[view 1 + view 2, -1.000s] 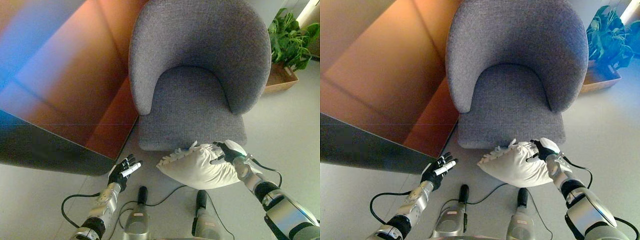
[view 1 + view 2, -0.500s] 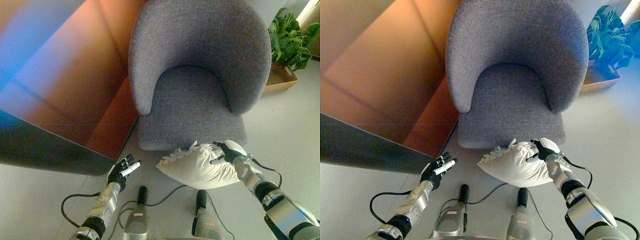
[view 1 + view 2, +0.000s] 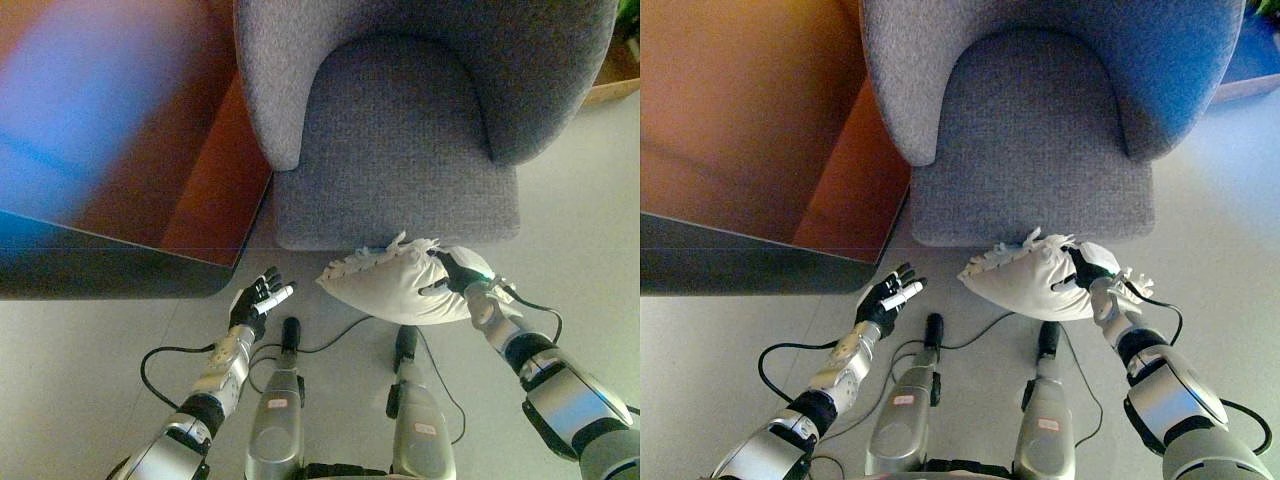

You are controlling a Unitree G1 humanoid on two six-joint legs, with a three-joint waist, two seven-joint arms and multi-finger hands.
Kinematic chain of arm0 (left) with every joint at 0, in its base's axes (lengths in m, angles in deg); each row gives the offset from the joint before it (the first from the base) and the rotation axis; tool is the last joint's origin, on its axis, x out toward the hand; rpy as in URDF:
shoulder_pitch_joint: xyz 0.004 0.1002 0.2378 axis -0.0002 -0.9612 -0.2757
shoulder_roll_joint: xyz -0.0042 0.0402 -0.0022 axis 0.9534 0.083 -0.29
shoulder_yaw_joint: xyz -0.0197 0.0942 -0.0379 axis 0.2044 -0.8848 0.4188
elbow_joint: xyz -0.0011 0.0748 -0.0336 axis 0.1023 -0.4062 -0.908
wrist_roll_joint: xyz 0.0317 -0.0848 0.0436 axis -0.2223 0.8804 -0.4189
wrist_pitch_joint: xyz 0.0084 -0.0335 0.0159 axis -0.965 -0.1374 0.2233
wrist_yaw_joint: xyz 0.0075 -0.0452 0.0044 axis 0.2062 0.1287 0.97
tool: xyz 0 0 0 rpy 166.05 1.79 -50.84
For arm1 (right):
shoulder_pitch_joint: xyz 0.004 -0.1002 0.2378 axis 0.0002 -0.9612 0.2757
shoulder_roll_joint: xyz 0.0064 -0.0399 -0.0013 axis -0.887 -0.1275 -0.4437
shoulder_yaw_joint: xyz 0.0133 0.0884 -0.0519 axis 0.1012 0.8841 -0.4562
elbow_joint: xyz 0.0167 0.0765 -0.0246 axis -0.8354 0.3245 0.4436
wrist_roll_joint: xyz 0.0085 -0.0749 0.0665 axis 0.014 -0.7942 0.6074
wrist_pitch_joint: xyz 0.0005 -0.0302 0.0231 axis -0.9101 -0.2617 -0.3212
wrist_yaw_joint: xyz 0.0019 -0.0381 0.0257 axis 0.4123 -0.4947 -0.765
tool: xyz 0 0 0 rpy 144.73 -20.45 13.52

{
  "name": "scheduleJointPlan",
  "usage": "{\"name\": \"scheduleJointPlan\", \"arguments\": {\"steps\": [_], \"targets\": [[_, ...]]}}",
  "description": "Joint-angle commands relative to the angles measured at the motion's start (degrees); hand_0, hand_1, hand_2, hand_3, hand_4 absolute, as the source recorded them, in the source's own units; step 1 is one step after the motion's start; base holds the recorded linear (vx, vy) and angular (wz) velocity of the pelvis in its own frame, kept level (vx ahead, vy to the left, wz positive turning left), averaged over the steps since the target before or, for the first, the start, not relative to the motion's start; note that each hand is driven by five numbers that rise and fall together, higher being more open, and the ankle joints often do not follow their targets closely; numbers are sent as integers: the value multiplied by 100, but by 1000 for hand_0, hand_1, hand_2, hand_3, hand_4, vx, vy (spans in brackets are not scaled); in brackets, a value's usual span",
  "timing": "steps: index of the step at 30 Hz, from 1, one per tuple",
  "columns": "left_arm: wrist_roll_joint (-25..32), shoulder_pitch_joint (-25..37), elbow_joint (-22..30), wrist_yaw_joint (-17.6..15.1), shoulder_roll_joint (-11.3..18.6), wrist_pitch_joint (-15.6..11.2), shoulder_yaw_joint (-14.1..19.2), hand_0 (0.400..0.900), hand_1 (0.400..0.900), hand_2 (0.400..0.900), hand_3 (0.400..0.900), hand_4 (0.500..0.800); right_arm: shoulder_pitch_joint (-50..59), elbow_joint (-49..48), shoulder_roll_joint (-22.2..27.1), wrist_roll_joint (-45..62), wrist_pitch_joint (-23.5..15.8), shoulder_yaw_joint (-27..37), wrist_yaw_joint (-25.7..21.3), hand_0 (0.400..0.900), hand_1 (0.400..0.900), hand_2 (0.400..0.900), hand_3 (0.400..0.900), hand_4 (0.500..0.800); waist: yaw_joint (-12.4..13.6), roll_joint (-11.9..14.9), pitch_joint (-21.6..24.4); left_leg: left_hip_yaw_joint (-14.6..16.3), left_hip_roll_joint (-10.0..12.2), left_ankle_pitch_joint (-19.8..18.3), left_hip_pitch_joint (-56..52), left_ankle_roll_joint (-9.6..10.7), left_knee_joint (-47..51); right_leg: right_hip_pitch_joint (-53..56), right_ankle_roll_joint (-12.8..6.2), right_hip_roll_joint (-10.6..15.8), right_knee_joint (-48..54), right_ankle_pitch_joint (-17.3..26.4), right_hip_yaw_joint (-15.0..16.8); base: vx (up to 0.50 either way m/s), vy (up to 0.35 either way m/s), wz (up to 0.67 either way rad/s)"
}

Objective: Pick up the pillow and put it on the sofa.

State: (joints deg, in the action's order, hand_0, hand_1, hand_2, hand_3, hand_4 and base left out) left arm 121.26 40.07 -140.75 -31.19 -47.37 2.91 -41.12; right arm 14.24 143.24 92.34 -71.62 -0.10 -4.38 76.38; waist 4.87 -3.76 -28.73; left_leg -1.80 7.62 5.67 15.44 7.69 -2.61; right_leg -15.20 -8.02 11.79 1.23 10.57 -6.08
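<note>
White fringed pillow (image 3: 405,289) lying on the floor, just below the front edge of the grey armchair (image 3: 400,150) seat. Right hand (image 3: 458,273) open over its right end, arm reaching forward. Left hand (image 3: 255,303) empty, fingers spread, raised beside the dark wooden cabinet (image 3: 120,150).

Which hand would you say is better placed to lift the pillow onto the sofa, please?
Right. The right hand is already reaching down to the pillow just before the sofa seat's front edge. The left hand is open and apart from the pillow, holding nothing.
</note>
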Motion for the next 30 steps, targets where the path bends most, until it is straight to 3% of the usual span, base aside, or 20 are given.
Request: {"name": "scheduleJointPlan", "arguments": {"steps": [1, 18, 30], "targets": [[241, 427, 370, -161, 330, -542, -108, 900, 900, 900, 900, 800, 1115, -109, 517, 261, 5, -290, -377, 900, 900, 900, 900, 800, 44, 141, -106, -138, 14, -152, 797, -239, -472, -764, -316, 597, -664, -79, -95, -109, 7, 0], [359, 571, 1276, -413, 371, -879, -196, 900, 900, 900, 900, 800, 1934, -131, 622, 314, 513, -212, -696, 900, 900, 900, 900, 800, 136, 68, -106, -302, -206, 32, 2350, -296, -946, -2282, -326, 562, -1248, 3, -148, -55, -6, 3], [406, 557, 1585, -468, 352, -949, -186, 900, 900, 900, 900, 800, 2202, -47, 601, 380, 730, -350, -390, 900, 900, 900, 900, 800, 192, -59, -106, -376, -362, 22, 2867, -332, -1229, -2835, -251, 516, -1546, -32, -138, -4, 0, 1]]}}
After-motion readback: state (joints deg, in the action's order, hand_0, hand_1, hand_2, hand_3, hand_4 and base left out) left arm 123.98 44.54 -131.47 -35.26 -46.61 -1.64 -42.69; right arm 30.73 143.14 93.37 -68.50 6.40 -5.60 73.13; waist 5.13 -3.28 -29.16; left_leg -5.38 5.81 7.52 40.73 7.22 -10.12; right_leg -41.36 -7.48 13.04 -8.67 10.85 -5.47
